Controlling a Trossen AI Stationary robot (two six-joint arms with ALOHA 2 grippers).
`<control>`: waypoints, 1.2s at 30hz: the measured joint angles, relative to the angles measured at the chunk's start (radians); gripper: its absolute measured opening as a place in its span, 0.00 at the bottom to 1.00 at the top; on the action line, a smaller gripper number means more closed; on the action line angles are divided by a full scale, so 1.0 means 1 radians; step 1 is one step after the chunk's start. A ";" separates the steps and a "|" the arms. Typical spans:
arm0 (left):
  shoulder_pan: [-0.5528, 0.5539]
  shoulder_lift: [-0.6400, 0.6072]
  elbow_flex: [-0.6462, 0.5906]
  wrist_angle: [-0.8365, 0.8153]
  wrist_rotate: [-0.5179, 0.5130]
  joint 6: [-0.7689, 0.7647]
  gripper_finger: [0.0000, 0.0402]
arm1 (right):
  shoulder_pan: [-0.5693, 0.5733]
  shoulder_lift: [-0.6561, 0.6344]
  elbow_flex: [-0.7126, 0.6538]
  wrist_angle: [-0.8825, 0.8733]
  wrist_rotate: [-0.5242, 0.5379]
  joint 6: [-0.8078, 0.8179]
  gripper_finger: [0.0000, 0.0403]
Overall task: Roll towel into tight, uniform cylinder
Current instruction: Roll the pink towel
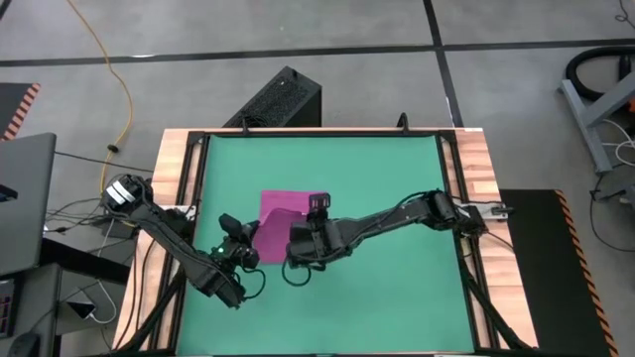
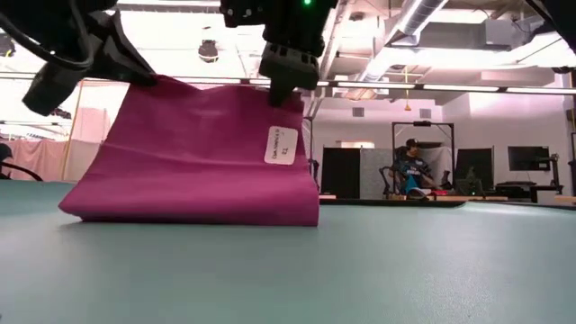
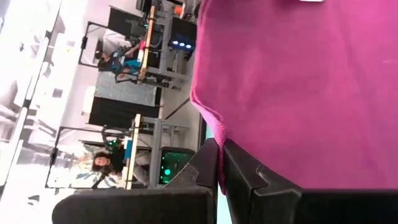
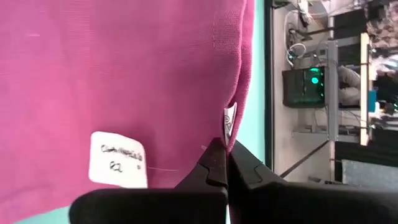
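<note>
The magenta towel (image 1: 281, 216) lies on the green mat (image 1: 397, 188) with its near edge raised. In the low view the towel (image 2: 189, 153) stands up like a sheet, its lower fold (image 2: 180, 214) resting on the mat and a white tag (image 2: 281, 144) showing near one upper corner. My left gripper (image 1: 244, 243) is shut on the upper corner away from the tag. My right gripper (image 1: 298, 241) is shut on the upper corner beside the tag. My left gripper pinches the towel's hemmed edge (image 3: 216, 134) between its two fingers at one raised corner (image 2: 144, 81). The cloth hangs below the fingers, its lower part on the mat. My right gripper pinches the towel's edge (image 4: 232, 127) between its two fingers, close to the white tag (image 4: 118, 158), at the other raised corner (image 2: 286, 94). It comes slanting down from above. The cloth hangs below, drawn nearly straight between the two grippers.
Wooden rails (image 1: 179, 178) frame the mat on the left and right. A black box (image 1: 283, 99) stands beyond the far edge. Bare mat lies to the right of the towel (image 1: 397, 258) and along the near edge. People sit in the room behind (image 2: 414, 171).
</note>
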 joint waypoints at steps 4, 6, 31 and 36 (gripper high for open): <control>0.027 0.000 0.000 0.002 -0.023 -0.004 0.00 | -0.016 -0.001 0.000 0.016 -0.070 -0.005 0.01; 0.041 0.000 0.000 0.004 -0.020 -0.014 0.00 | -0.021 -0.001 0.000 0.026 -0.082 -0.007 0.01; 0.144 -0.001 -0.148 0.135 -0.108 -0.019 0.00 | -0.086 0.004 0.000 0.010 -0.090 -0.004 0.01; 0.166 -0.001 -0.148 0.136 -0.122 -0.033 0.00 | -0.094 0.004 -0.001 0.012 -0.100 -0.004 0.01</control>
